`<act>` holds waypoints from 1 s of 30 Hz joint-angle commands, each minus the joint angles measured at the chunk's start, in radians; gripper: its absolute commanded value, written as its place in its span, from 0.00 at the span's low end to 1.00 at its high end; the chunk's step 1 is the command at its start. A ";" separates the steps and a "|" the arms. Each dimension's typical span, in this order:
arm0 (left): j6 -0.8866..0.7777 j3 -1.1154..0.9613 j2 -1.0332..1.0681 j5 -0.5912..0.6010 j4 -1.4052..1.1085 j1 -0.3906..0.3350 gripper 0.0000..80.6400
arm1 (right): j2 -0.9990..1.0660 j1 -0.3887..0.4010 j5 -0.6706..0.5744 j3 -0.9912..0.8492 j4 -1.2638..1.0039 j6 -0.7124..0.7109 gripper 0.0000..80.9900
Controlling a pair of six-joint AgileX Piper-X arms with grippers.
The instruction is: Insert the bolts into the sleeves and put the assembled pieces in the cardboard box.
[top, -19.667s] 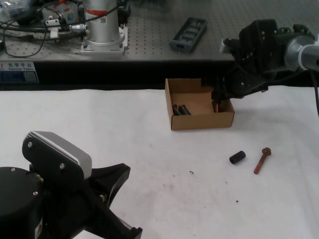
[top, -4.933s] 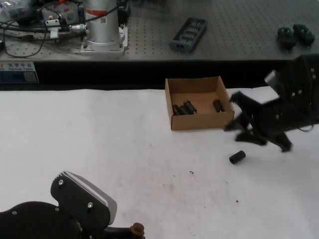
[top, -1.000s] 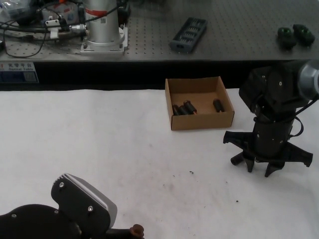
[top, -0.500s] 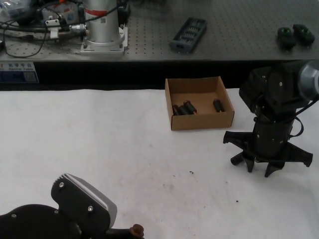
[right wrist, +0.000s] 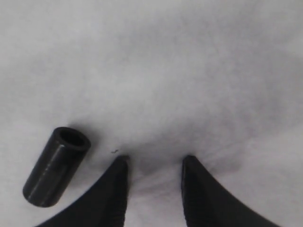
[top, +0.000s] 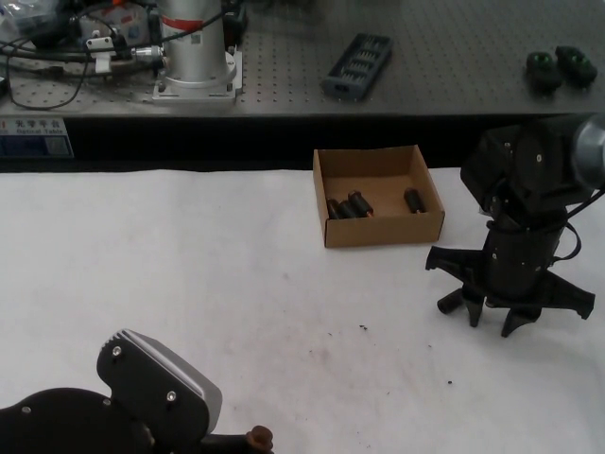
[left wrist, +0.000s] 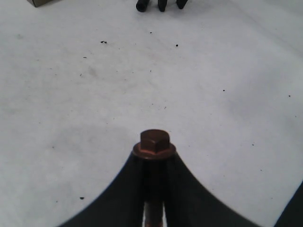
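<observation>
The sleeve point(right wrist: 56, 165) is seemingly lying just left of the open right tool point(right wrist: 155, 161) in the high view, while the left tool point(left wrist: 154, 157) is gripping the bolt point(left wrist: 154, 141).

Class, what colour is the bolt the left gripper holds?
Coppery brown bolt, clearest in the left wrist view.

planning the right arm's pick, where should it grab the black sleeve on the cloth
Grip the sleeve across its middle, from straight above, fingers on its curved sides. It lies flat on the cloth, beside the open right gripper, not between its fingers.
</observation>
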 commanded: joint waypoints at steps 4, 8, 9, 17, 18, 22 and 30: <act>0.008 -0.003 -0.008 -0.015 -0.008 -0.005 0.01 | 0.007 0.003 -0.124 0.010 -0.012 0.029 0.35; 0.008 -0.003 -0.008 -0.015 -0.008 -0.005 0.01 | -0.018 0.003 -0.149 0.007 -0.008 0.042 0.35; 0.008 -0.003 -0.008 -0.015 -0.008 -0.005 0.01 | -0.027 0.003 -0.156 0.007 -0.007 0.042 0.35; 0.008 -0.003 -0.008 -0.015 -0.008 -0.005 0.01 | -0.096 0.000 -0.179 -0.003 -0.034 0.068 0.35; 0.008 -0.003 -0.008 -0.015 -0.008 -0.005 0.01 | -0.103 0.000 -0.179 -0.004 -0.041 0.073 0.35; 0.008 -0.003 -0.008 -0.015 -0.008 -0.005 0.01 | -0.114 -0.004 -0.198 -0.003 -0.089 0.103 0.35; 0.008 -0.003 -0.008 -0.015 -0.008 -0.005 0.01 | -0.114 -0.009 -0.253 -0.003 -0.168 0.154 0.35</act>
